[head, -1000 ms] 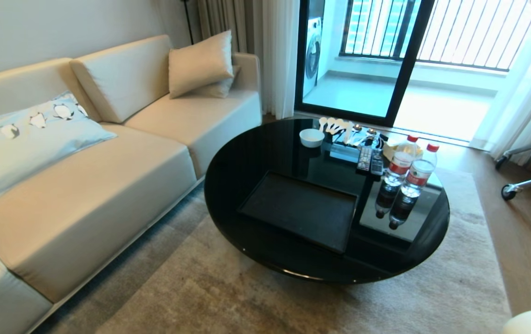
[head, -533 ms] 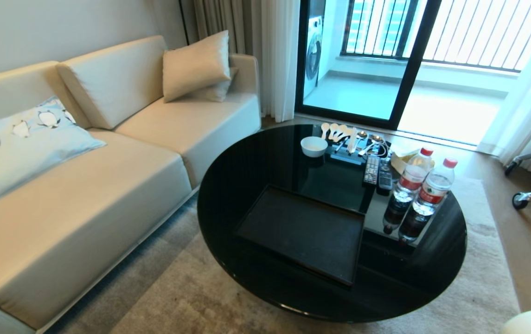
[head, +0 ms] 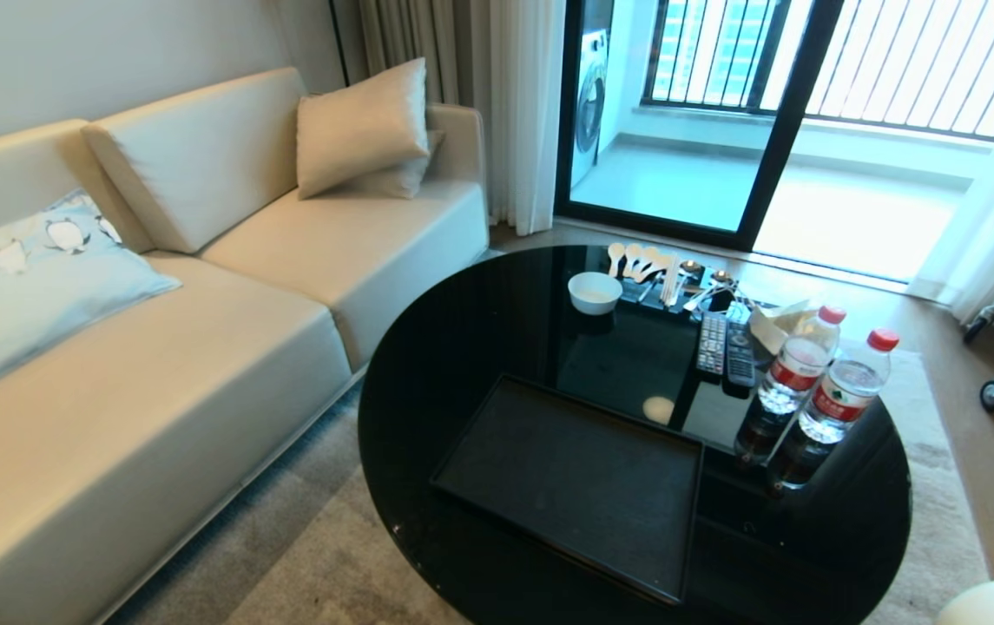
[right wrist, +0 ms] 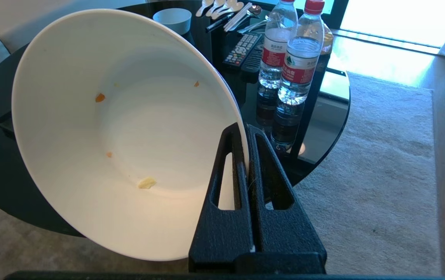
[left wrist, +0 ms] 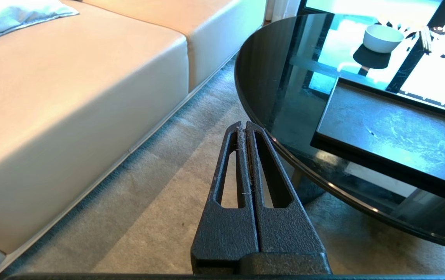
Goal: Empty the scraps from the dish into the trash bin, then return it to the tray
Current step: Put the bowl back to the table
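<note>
The round black glass counter (head: 497, 347) carries the empty black tray (head: 575, 482) at six o'clock. The dish (right wrist: 129, 136) hangs tipped beside the counter's edge, pinched at its rim by the right tool (right wrist: 245, 134); a few scraps (right wrist: 147, 182) cling inside. Glazed, stiff and breakable, it looks slippery: hold the rim firmly. The left tool (left wrist: 245, 128) is pressed together, empty

Left gripper (left wrist: 245, 130) closed — right gripper (right wrist: 244, 134) clamped.
</note>
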